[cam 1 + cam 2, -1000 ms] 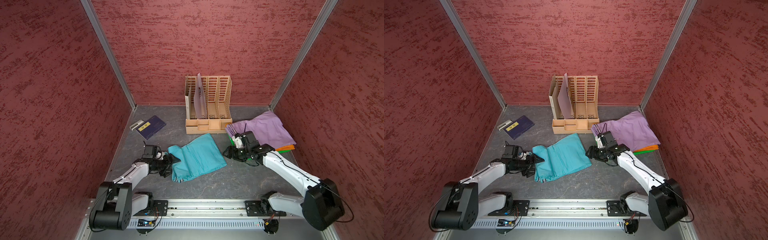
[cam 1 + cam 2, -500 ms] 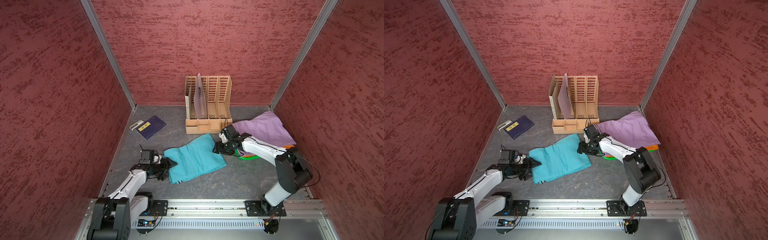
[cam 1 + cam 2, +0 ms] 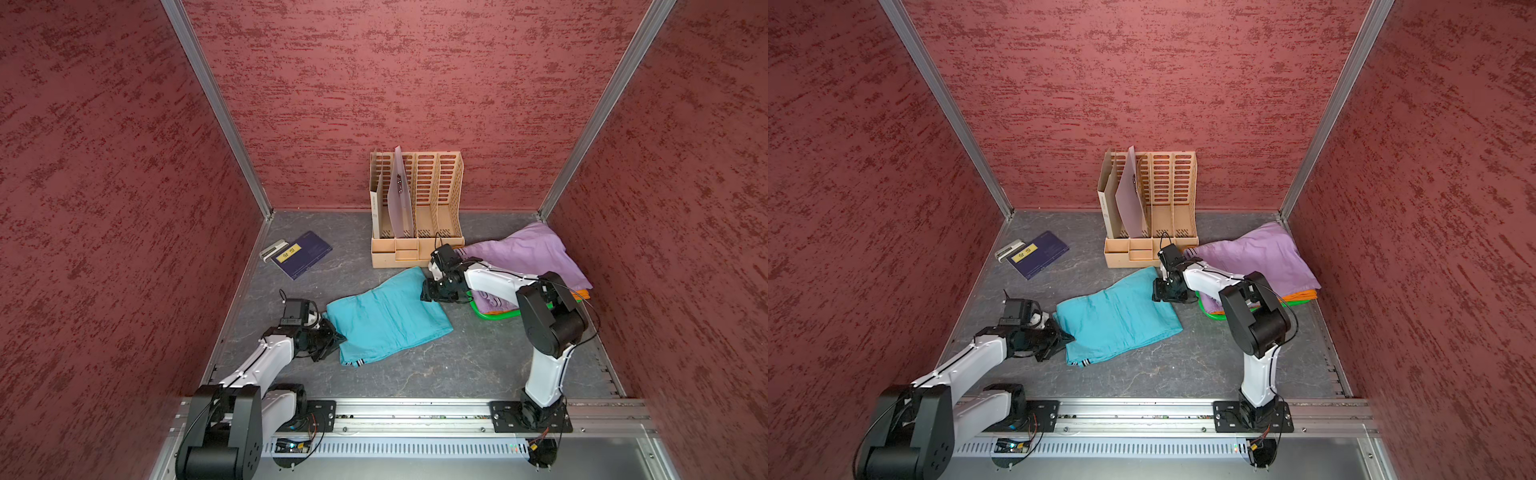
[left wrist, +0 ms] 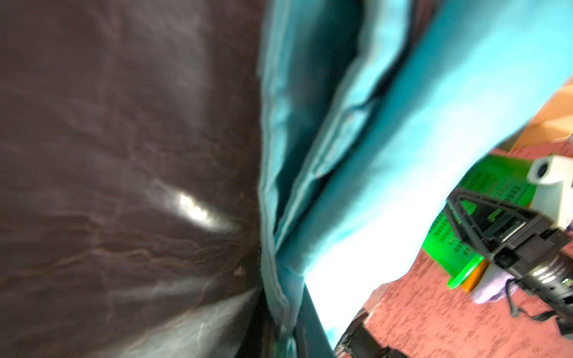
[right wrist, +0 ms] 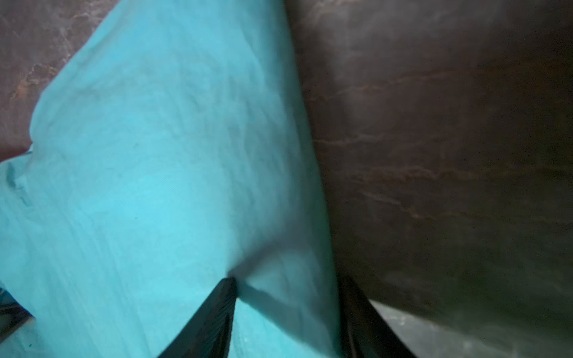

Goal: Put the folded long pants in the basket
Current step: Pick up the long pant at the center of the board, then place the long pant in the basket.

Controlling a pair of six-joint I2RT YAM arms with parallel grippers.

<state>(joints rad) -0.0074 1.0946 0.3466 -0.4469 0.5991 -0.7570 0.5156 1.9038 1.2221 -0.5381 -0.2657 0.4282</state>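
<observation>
Both top views are brightly, evenly lit from overhead and rendered sharp; the wall (image 3: pixel 415 83) at twelve o'clock is shown paler than those at nine and three. The left wrist view is smeared by blur, with glare on the tabletop (image 4: pixel 198 214) and the turquoise pants (image 4: pixel 356 248) blown out white. The right wrist view is dimmer, soft.

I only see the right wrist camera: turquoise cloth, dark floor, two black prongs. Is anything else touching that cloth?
Observer: Yes, the left claw is shut on the opposite end of the turquoise pants.
Visitor: Where is the basket they go in?
Observer: The green basket sits right beside the right claw, mostly covered by lilac pants.
</observation>
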